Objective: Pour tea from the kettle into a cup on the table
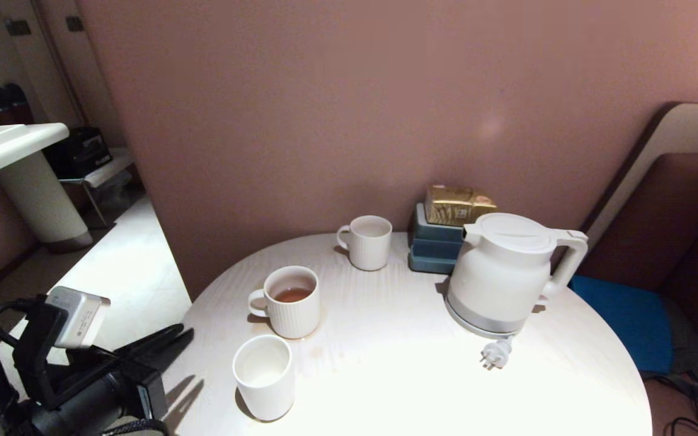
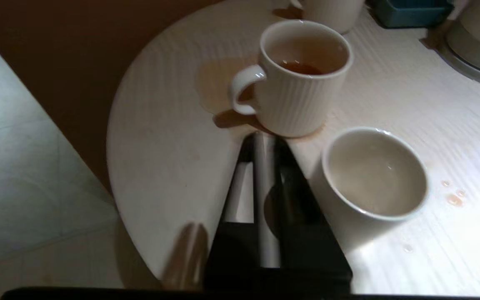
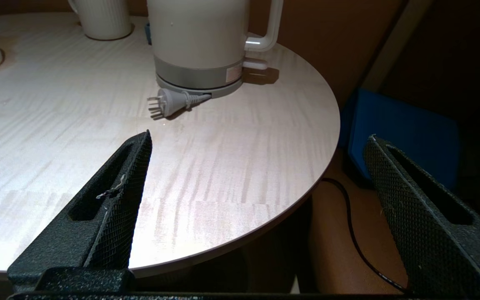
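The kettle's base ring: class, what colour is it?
Grey, below the white body of the kettle; the right wrist view shows it best.

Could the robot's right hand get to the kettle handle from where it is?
Probably yes. The right hand is open at the near table edge, and only bare tabletop and the plug lie before the kettle, whose handle faces the right side.
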You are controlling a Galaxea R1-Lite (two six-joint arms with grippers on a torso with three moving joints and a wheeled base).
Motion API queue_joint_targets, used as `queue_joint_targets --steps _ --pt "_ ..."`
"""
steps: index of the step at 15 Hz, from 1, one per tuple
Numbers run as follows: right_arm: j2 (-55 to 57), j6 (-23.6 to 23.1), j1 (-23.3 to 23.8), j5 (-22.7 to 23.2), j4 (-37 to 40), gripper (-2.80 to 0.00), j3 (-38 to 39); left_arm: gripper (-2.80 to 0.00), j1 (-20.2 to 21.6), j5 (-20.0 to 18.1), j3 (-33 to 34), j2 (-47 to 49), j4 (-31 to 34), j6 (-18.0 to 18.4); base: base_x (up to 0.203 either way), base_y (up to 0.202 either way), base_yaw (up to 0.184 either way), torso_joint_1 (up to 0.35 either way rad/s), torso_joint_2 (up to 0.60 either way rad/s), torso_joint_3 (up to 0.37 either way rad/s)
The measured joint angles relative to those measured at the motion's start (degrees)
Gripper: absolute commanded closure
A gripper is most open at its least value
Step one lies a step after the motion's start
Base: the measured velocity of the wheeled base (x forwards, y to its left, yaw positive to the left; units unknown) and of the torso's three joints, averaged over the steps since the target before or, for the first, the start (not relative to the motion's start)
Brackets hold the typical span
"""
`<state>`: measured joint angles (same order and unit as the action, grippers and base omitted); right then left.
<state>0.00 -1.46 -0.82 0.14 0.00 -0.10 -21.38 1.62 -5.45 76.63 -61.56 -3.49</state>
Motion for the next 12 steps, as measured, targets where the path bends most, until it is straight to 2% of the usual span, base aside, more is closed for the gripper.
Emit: queue_joint_targets --steps 3,6,8,10,12 --pt "0.0 -0.01 0.0 0.01 0.0 -2.8 0.0 0.0 4.18 0.05 -3.68 -0.59 4.17 2.07 0.0 0.0 0.0 0.0 0.0 0.0" --pt "0.0 -0.01 -0.02 0.02 0.0 -2.8 0.0 0.0 5.37 0.05 -6.55 -3.42 10.01 2.76 0.0 0.0 0.0 0.0 0.0 0.0" --pt "0.0 -0.02 -0.04 0.02 0.0 -2.8 0.0 0.0 5.62 0.84 -10.03 -7.04 19.01 4.19 0.0 0.0 0.0 0.0 0.0 0.0" --pt "0.0 0.01 -0.04 0.02 0.0 -2.8 0.0 0.0 5.75 1.57 -16.06 -11.01 31.45 4.65 0.0 0.0 0.0 0.0 0.0 0.0" --pt "0.0 0.01 -0.04 -0.01 0.0 -2.8 0.0 0.0 5.78 5.19 -21.03 -14.93 44.17 5.95 0.0 0.0 0.0 0.0 0.0 0.0"
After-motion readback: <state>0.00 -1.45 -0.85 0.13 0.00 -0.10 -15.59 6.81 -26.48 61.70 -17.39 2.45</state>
